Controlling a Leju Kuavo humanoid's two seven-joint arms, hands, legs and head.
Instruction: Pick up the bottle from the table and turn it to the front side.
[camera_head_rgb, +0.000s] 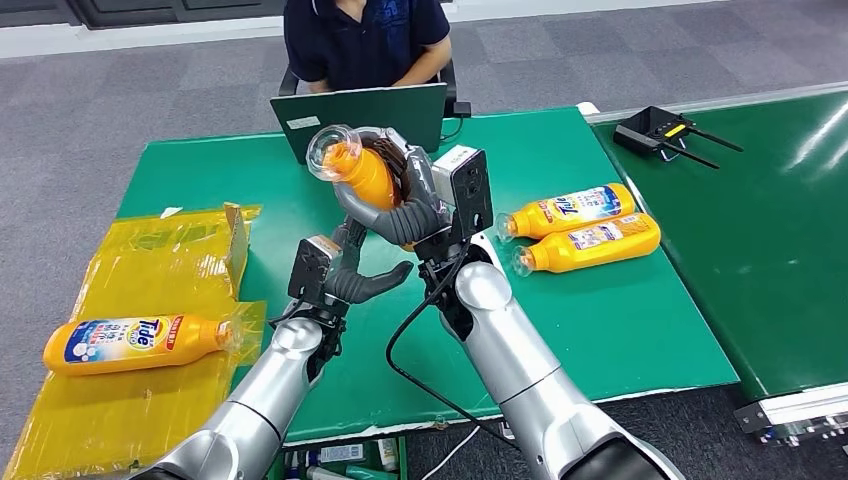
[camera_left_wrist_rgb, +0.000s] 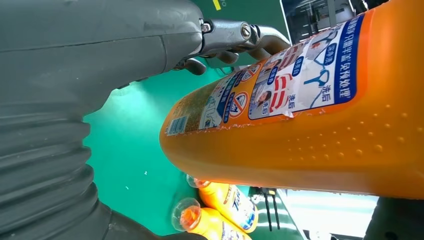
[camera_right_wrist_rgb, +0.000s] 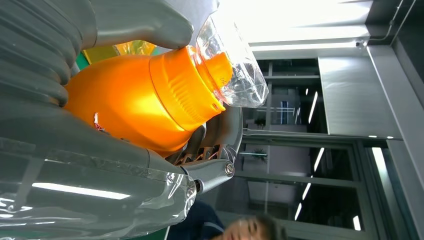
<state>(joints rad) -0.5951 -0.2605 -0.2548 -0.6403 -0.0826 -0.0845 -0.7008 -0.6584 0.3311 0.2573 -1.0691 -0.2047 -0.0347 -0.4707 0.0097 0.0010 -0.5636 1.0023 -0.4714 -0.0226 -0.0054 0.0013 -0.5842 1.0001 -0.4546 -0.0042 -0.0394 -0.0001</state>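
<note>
My right hand (camera_head_rgb: 405, 195) holds an orange detergent bottle (camera_head_rgb: 362, 172) in the air above the green table (camera_head_rgb: 560, 330), its clear cap (camera_head_rgb: 332, 150) pointing left and away from me. In the right wrist view the hand (camera_right_wrist_rgb: 75, 145) wraps the bottle (camera_right_wrist_rgb: 135, 100) below its orange neck and clear cap (camera_right_wrist_rgb: 235, 65). Just under it, my left hand (camera_head_rgb: 362, 278) has its fingers apart and holds nothing. In the left wrist view the bottle (camera_left_wrist_rgb: 310, 135) looms close, showing a label of small print and pictures, with the left hand's fingers (camera_left_wrist_rgb: 235, 37) beside it.
Two more orange bottles (camera_head_rgb: 570, 212) (camera_head_rgb: 590, 245) lie on the table to the right. Another bottle (camera_head_rgb: 135, 340) rests on a yellow bag (camera_head_rgb: 120, 410) at the left. A laptop (camera_head_rgb: 365, 115) and a seated person (camera_head_rgb: 365, 40) are at the far edge. A black controller (camera_head_rgb: 655, 130) lies on the conveyor.
</note>
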